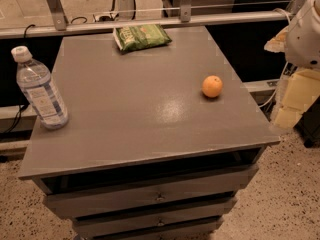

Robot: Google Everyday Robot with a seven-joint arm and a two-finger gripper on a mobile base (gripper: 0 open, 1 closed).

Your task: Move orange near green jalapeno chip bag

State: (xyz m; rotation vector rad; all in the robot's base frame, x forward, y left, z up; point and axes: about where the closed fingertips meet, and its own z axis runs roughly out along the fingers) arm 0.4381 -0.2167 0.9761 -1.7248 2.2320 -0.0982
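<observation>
The orange is a small round fruit on the right side of the grey cabinet top. The green jalapeno chip bag lies flat at the far edge of the top, left of centre. The orange is well apart from the bag, nearer to me and to the right. My gripper shows as pale yellow parts under the white arm at the right edge of the view. It is off the cabinet's right side, to the right of the orange, and touches nothing.
A clear plastic water bottle with a white cap stands upright near the top's left edge. The cabinet has drawers below. A metal rail runs behind the far edge. The floor is speckled.
</observation>
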